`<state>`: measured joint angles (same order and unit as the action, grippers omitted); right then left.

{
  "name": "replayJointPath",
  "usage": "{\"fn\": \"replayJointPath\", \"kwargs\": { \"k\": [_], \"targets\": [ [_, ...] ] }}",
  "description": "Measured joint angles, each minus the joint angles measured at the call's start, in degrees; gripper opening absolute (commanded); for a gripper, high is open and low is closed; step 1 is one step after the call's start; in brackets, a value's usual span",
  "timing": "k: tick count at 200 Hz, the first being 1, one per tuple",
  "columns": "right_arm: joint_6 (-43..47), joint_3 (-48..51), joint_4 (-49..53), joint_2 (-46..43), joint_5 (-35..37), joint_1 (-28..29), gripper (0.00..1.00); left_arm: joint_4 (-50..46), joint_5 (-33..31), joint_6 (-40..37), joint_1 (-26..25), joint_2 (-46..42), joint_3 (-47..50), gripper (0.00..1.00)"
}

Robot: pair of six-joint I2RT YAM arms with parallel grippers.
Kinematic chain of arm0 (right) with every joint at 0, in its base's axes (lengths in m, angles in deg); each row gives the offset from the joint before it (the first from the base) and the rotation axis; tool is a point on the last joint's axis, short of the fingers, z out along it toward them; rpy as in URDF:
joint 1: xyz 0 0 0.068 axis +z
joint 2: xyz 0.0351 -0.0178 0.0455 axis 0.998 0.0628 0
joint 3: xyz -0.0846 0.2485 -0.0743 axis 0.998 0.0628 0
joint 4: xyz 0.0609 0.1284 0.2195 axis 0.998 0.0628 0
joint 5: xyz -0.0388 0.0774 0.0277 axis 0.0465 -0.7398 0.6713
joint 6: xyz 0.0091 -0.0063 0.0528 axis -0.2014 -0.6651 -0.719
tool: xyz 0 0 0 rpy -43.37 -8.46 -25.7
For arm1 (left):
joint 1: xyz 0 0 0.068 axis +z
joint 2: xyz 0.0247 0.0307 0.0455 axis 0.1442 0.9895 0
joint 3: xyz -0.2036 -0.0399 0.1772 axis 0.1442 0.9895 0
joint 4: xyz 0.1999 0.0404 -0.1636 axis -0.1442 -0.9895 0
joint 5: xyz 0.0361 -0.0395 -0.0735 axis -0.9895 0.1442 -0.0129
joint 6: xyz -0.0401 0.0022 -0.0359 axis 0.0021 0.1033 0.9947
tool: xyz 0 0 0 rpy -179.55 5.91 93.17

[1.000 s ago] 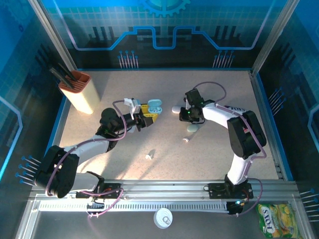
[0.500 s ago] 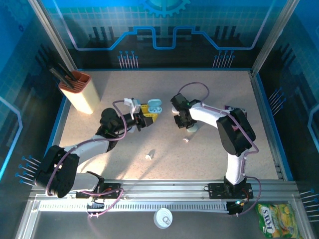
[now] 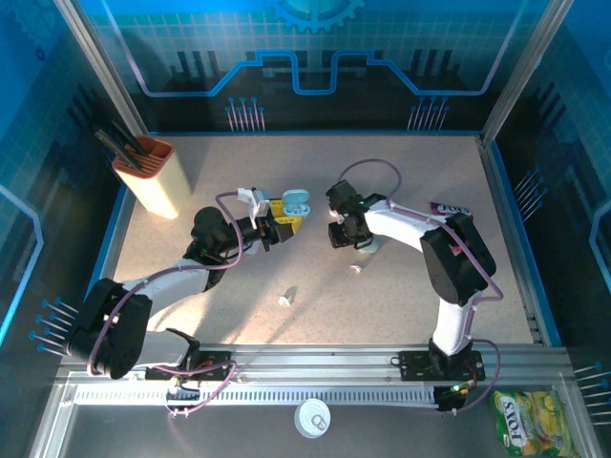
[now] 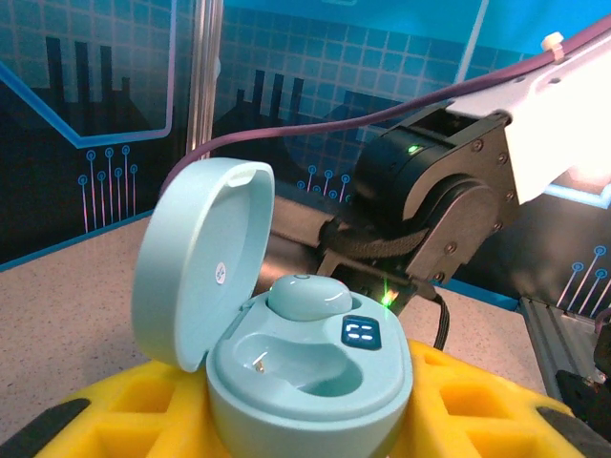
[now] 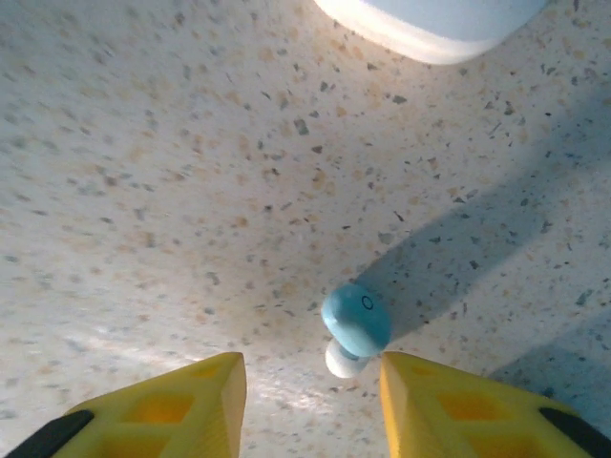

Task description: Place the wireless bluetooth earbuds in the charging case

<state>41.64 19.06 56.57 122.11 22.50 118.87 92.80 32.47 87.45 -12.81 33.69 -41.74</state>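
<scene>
Between the spread right jaws, nearer one tip, a small pale-blue plastic earbud (image 5: pixel 353 329) is found on the speckled surface (image 5: pixel 143 191); it should be centred before closing gently. Further off, the open mint-green pebble-shaped charging case (image 4: pixel 305 372) is pinched by the left jaws.

**Layout at this moment.** Above the table (image 3: pixel 410 172), left of centre, you find the charging case (image 4: pixel 305 372) seated between the fingers of the left gripper (image 3: pixel 284 227). Its lid stands open on the left, and one earbud (image 4: pixel 307 294) lies in the far socket. To the right, a second earbud (image 5: pixel 355 326) lies on the table just ahead of the parted fingers of the right gripper (image 5: pixel 307 377), with another case (image 5: pixel 430 19) beyond it. A third earbud (image 3: pixel 284 300) lies nearer the arm bases, between the two arms.
</scene>
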Motion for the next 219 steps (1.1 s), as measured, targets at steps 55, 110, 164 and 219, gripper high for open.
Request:
{"fn": "replayJointPath", "kwargs": {
  "k": [55, 110, 164, 219],
  "targets": [
    [-1.3, 3.9, -7.7, -2.1, -13.4, -8.0, 0.42, 0.0, 0.0, 0.0, 0.0, -0.1, 0.0, 0.39],
    [-0.7, 3.5, -9.5, 3.7, -21.0, -10.3, 0.37, -0.9, -0.2, -0.1, 0.0, -0.6, 0.7, 0.39],
    [0.5, 2.9, -9.6, 4.3, -24.0, -11.2, 0.28, -1.5, -0.2, -0.2, 0.0, -0.6, 0.7, 0.39],
    [0.7, 2.9, -9.4, 4.3, -25.7, -11.2, 0.23, -1.7, -0.2, -0.2, 0.0, -0.6, 0.7, 0.39]
  ]
}}
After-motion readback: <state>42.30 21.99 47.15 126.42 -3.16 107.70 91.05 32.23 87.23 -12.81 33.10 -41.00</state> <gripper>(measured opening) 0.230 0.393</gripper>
